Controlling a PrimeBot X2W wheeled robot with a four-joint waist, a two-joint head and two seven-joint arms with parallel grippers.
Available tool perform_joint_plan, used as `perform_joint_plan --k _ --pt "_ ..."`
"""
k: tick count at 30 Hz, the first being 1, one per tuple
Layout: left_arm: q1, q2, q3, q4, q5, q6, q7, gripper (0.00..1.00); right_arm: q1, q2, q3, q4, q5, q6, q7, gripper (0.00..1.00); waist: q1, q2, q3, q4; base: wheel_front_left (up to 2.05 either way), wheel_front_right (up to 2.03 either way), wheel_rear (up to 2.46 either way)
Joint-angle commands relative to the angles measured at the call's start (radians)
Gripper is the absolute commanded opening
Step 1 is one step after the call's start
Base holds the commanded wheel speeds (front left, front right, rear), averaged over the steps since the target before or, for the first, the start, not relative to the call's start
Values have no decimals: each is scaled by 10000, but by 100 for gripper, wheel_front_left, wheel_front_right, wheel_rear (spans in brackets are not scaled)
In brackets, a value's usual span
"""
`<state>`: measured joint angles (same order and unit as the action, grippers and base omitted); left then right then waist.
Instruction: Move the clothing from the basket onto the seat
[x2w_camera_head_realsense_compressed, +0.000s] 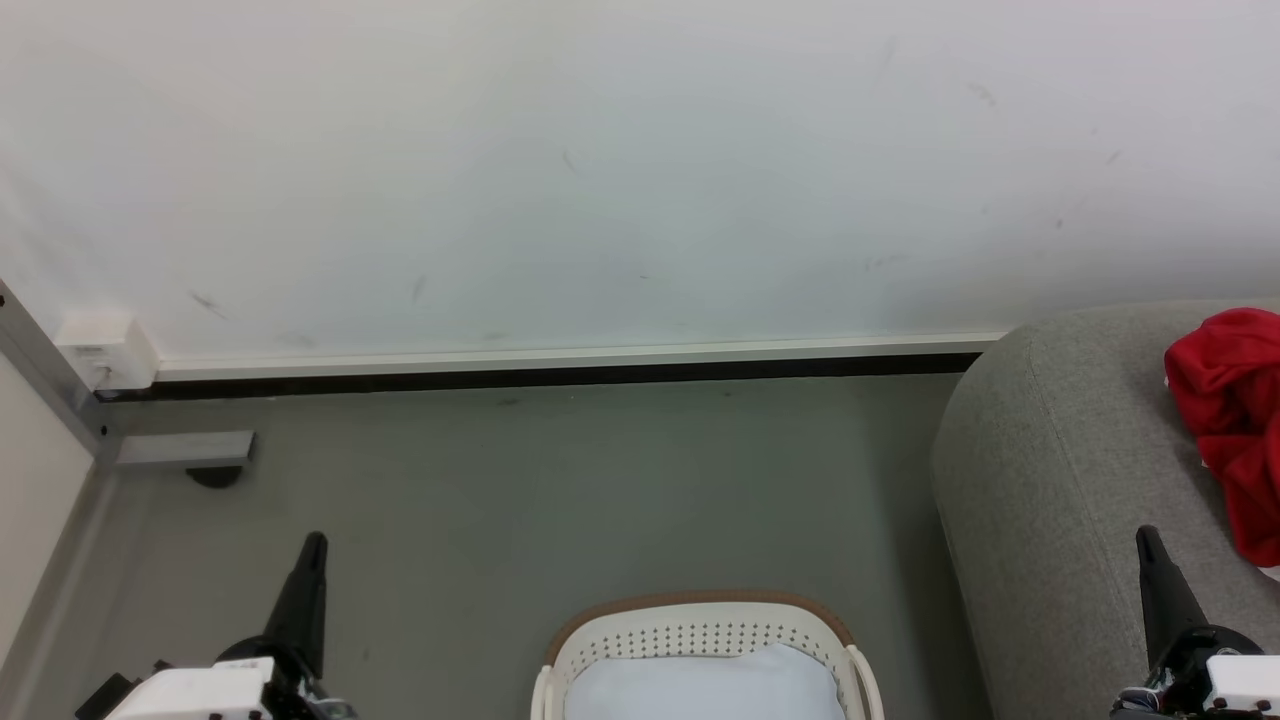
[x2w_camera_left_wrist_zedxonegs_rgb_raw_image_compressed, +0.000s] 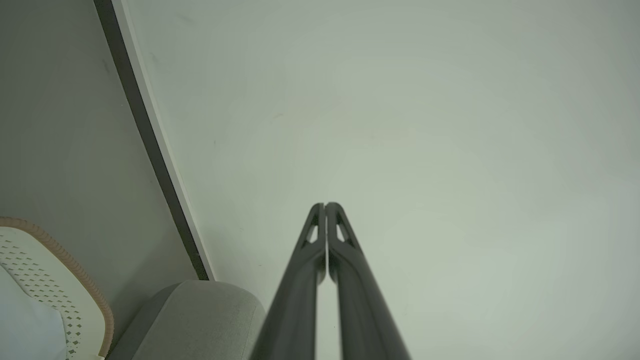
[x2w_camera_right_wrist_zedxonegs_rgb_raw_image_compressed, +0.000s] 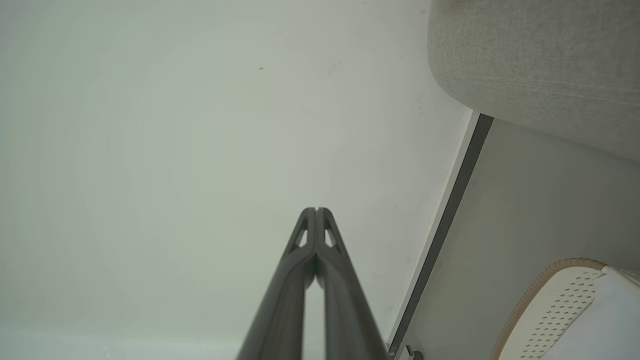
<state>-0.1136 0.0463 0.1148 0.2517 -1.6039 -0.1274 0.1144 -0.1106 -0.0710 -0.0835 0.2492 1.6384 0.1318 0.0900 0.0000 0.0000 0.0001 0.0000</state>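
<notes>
Left gripper (x2w_camera_head_realsense_compressed: 314, 545) lower left, right gripper (x2w_camera_head_realsense_compressed: 1146, 540) lower right: both pinched tight, nothing between fingers.
Basket (x2w_camera_head_realsense_compressed: 700, 612) bottom centre, between them. Visible part holds pale cloth (x2w_camera_head_realsense_compressed: 700, 685); rest cut off by frame edge. Reach in blind and you risk pinching pale cloth instead of red.
Right gripper sits against seat (x2w_camera_head_realsense_compressed: 1050, 480) flank in frame; careless swing could bump upholstery.
Clothing (x2w_camera_head_realsense_compressed: 1228, 420) lies on seat, right edge of frame; a brush from your arm could drag it off to floor (x2w_camera_head_realsense_compressed: 560, 480).
</notes>
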Motion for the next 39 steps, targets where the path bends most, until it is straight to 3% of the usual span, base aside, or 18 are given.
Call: perform_joint_plan --k 1,39 --pt "-80 74 26 12 -138 -61 52 0 -66 -24 -44 17 -2 -21 29 0 0 0 0 0 0 0 0" --pt "-80 74 23 12 -140 -61 50 0 -72 13 -86 19 -56 -21 76 0 0 0 0 0 0 0 0"
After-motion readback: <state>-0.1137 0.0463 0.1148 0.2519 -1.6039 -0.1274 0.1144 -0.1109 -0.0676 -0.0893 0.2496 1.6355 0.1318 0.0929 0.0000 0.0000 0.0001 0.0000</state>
